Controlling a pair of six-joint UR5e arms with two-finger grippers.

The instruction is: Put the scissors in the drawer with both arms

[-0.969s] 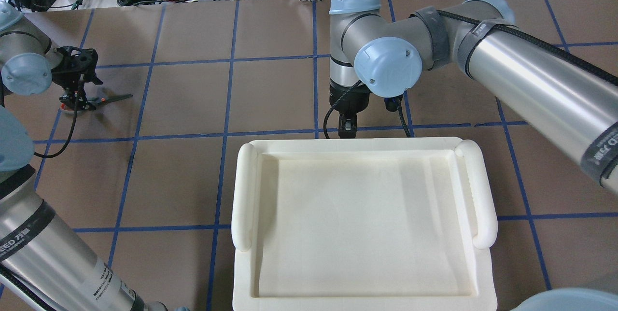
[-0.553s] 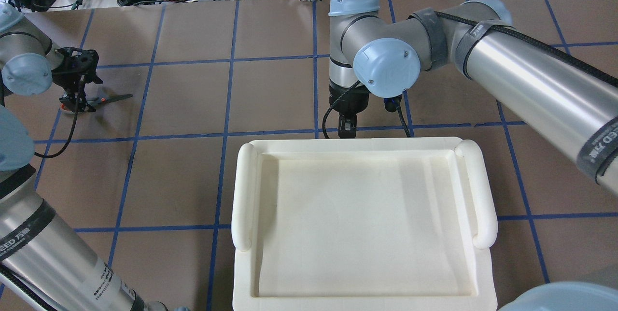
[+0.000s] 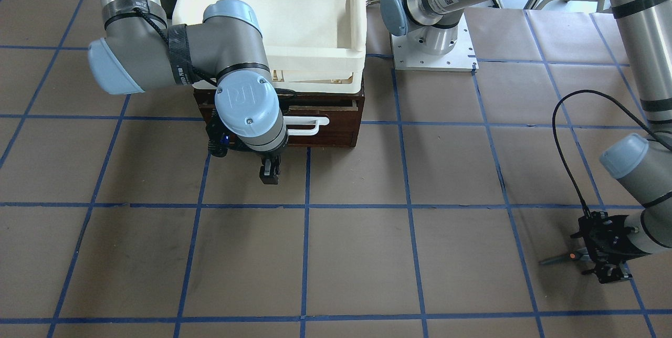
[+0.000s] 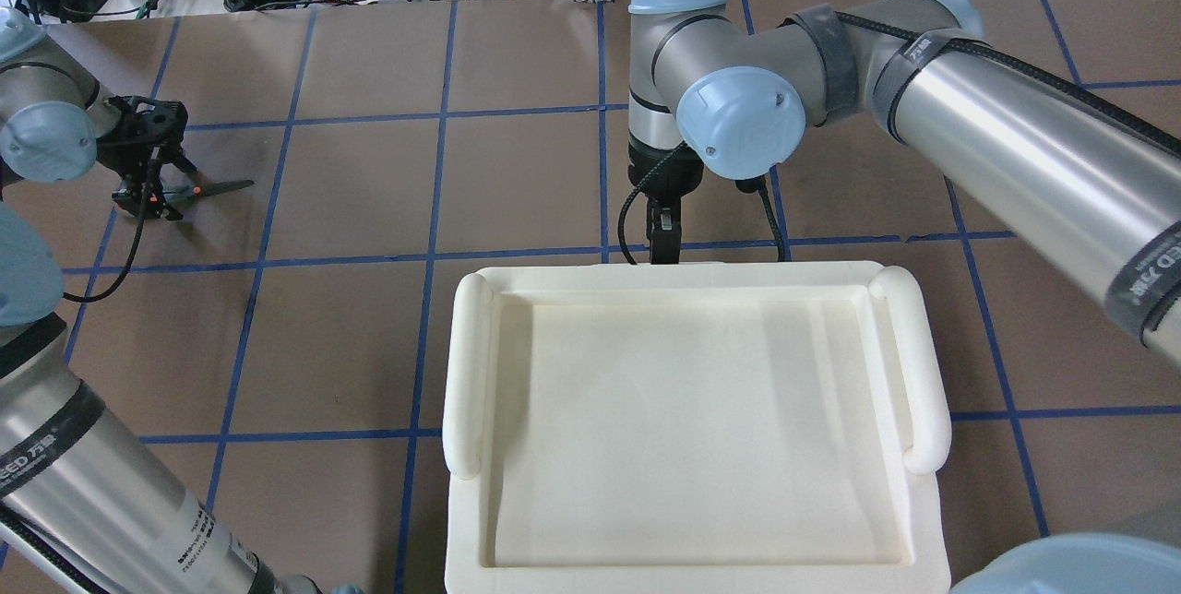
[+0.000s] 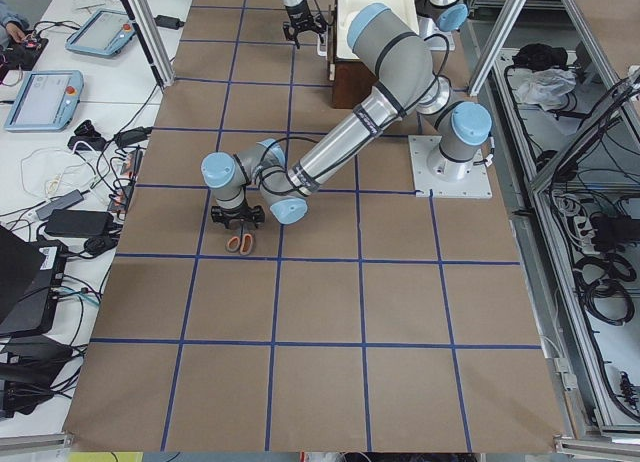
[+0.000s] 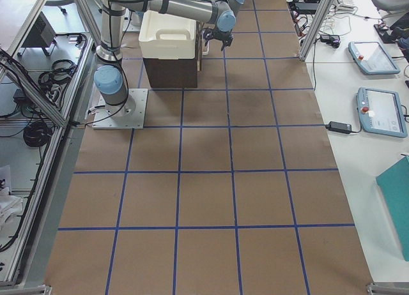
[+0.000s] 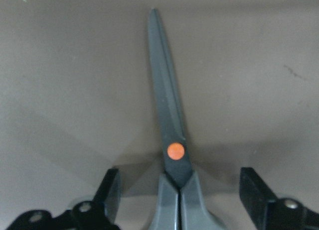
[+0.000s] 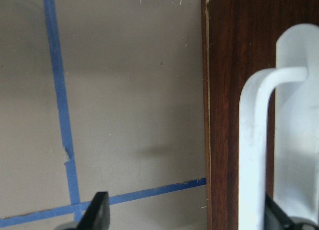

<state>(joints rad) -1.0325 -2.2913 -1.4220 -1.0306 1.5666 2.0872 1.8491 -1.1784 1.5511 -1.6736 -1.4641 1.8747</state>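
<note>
- Hovering low over the scissors (image 7: 169, 140), the left gripper (image 7: 182, 186) has its fingers (image 7: 112, 190) spread wide, one on each side of the shanks just behind the orange pivot. Nothing is clamped yet.
- The scissors lie flat and closed on the table (image 3: 367, 254), far out on the robot's left and well apart from the drawer (image 3: 336, 133).
- The right gripper (image 3: 269, 172) hangs just in front of the drawer's face, by one end of the white bar handle (image 8: 254, 140). Its jaws are parted and it grips nothing.
- The drawer looks slightly open to me, sitting under the white tray (image 3: 361, 12).
- For a clean pick, I'd want the left fingers down near the tabletop and centred, then closing squarely across the shanks so the scissors don't swing or slip.
- The right one should get the bar fully between its fingers before closing, then pull straight out. A skewed pull could drag the whole box.
</note>
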